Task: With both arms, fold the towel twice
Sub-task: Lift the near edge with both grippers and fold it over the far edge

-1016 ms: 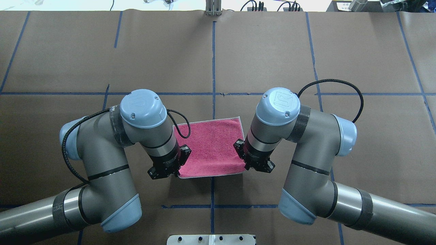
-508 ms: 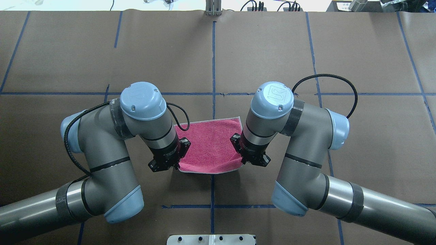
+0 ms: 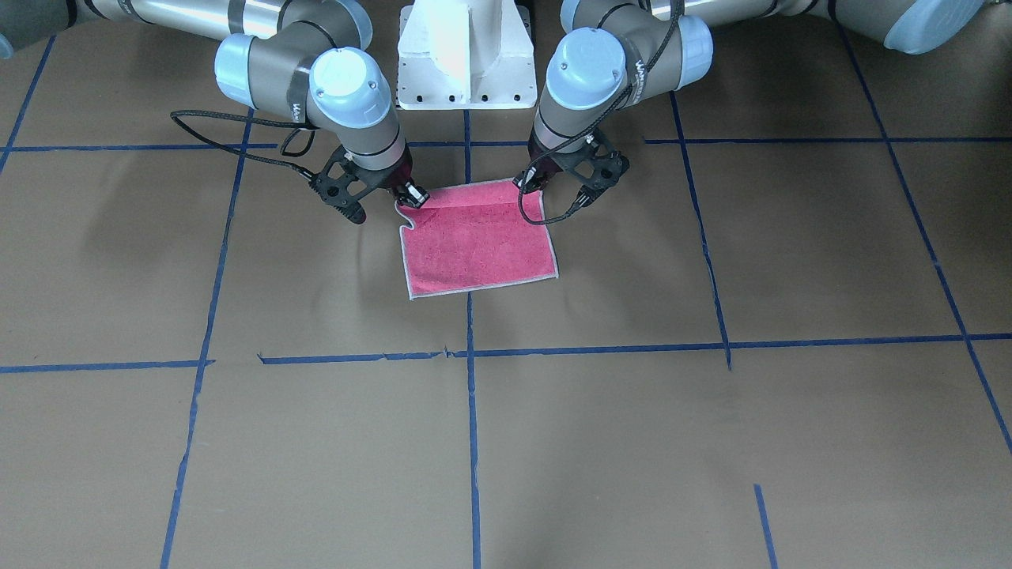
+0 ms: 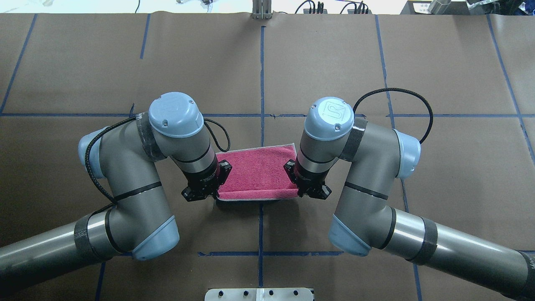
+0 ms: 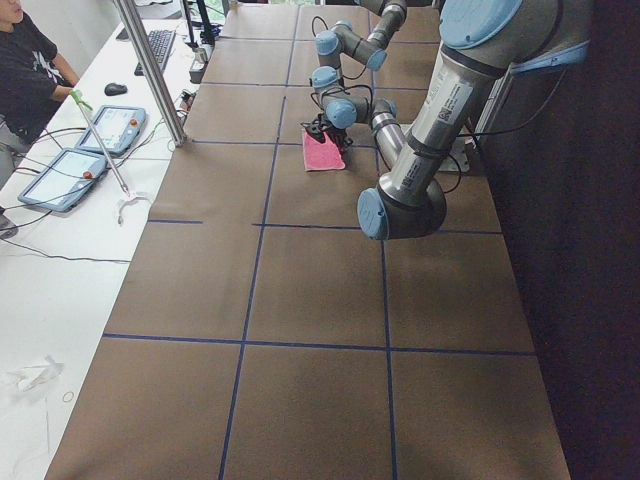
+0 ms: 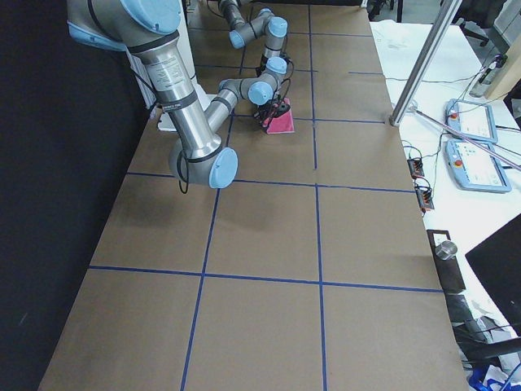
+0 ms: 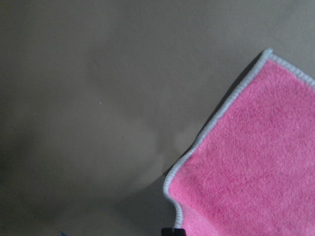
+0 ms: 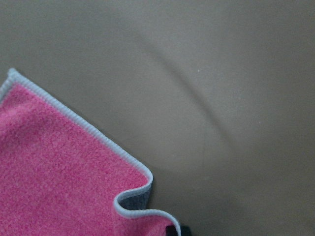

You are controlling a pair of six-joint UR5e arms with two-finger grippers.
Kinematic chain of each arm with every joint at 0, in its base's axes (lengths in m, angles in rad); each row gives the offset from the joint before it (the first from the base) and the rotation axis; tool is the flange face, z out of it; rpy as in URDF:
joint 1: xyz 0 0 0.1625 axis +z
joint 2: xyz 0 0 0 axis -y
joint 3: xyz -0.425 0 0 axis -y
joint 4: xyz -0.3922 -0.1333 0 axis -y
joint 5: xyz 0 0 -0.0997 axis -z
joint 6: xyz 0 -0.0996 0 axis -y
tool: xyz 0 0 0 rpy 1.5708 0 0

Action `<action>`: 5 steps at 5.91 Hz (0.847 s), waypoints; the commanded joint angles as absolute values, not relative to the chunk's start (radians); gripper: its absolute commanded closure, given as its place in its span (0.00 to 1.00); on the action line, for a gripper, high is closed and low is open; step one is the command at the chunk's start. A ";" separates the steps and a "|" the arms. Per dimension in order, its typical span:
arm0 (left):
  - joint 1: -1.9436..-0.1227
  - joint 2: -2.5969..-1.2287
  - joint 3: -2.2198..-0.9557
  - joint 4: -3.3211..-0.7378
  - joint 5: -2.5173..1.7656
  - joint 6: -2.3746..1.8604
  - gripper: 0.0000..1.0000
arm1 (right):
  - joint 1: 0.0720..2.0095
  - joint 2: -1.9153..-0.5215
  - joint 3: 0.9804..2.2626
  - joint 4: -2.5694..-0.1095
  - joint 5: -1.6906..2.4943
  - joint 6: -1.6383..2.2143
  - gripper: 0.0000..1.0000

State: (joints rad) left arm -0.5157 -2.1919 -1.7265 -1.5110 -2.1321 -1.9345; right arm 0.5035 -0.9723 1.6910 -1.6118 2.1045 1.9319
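Nearest the robot I saw the pedestal (image 3: pixel 466 55); from either side of it the left arm (image 4: pixel 125 196) and right arm (image 4: pixel 376 200) reached out over the table (image 4: pixel 125 62) toward 12 o'clock. Seen from overhead, the left gripper (image 4: pixel 215 193) sat at the 7 o'clock corner of the towel (image 4: pixel 257 173) and the right gripper (image 4: pixel 297 193) at its 5 o'clock corner. In the front view each pair of fingers was pinched onto its corner, the right gripper (image 3: pixel 411 196) with the hem (image 3: pixel 405 229) curling just below it, the left gripper (image 3: pixel 530 183) on the opposite corner. The towel's near edge was held up off the table, with a dark shadow under it overhead and a crease running across the cloth just past the grippers.

My left wrist camera showed the pink face and the whitish hem, with only a black fingertip (image 7: pixel 172 231) at 6 o'clock; my right wrist camera showed the gripped corner rolled over, with a patch of the grey face (image 8: pixel 140 199) exposed.

Past the crease the towel lay flat, pink face up, across the centre line of blue tape (image 4: pixel 262 75); its 12 o'clock edge stopped short of the cross line of tape; beyond that the brown table ran on to its far edge.
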 commanded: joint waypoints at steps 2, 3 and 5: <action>-0.523 -2.210 -1.688 -1.528 -2.131 -1.937 1.00 | 0.520 -0.928 1.631 -1.609 2.105 1.927 1.00; -0.529 -2.212 -1.686 -1.528 -2.131 -1.937 1.00 | 0.525 -0.916 1.617 -1.609 2.105 1.927 1.00; -0.538 -2.214 -1.668 -1.557 -2.132 -1.937 1.00 | 0.547 -0.913 1.614 -1.612 2.105 1.927 1.00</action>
